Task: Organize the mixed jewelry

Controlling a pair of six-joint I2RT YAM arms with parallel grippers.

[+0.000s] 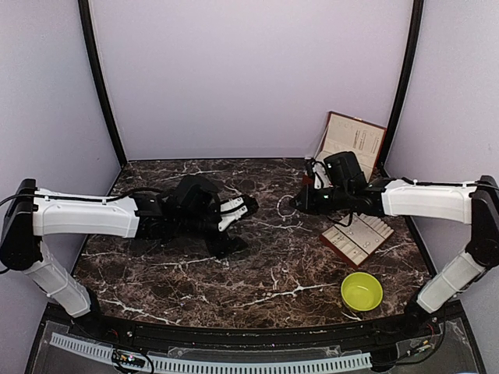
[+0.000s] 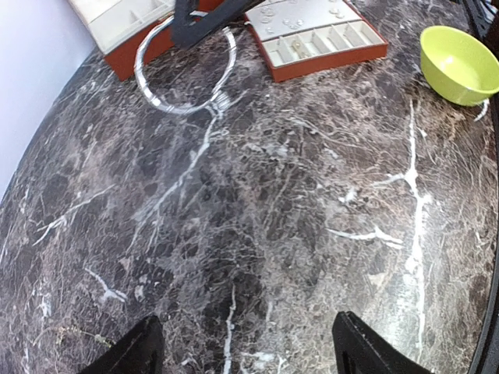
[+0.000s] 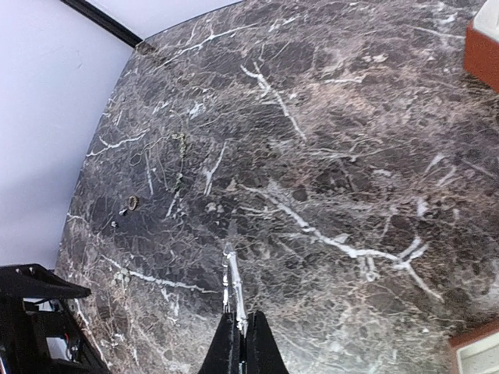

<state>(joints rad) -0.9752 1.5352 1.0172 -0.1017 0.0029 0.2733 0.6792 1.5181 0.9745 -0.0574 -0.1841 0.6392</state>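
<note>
Right pincer (image 3: 236, 318) has its fingers pressed together on a silvery strand of the chain loop (image 2: 160, 103), which hangs above the marble table (image 1: 257, 273) right of centre, just left of the reddish box (image 2: 125, 58) and the compartment tray (image 2: 335, 61).

The right wrist view shows the strand running into the fingertips. It also shows 1 small ring (image 3: 132, 202) and 1 short thin chain (image 3: 178, 160) lying apart toward the far-left of the table. Only the left wrist view shows the whole loop and tiny studs (image 2: 292, 19) on the tray.

Left pincer (image 2: 249, 343) stands wide apart, holding nothing, above bare marble.

Both arms reach low toward the middle, wrists facing each other. The yellow-green bowl (image 2: 456, 86) sits near right.
</note>
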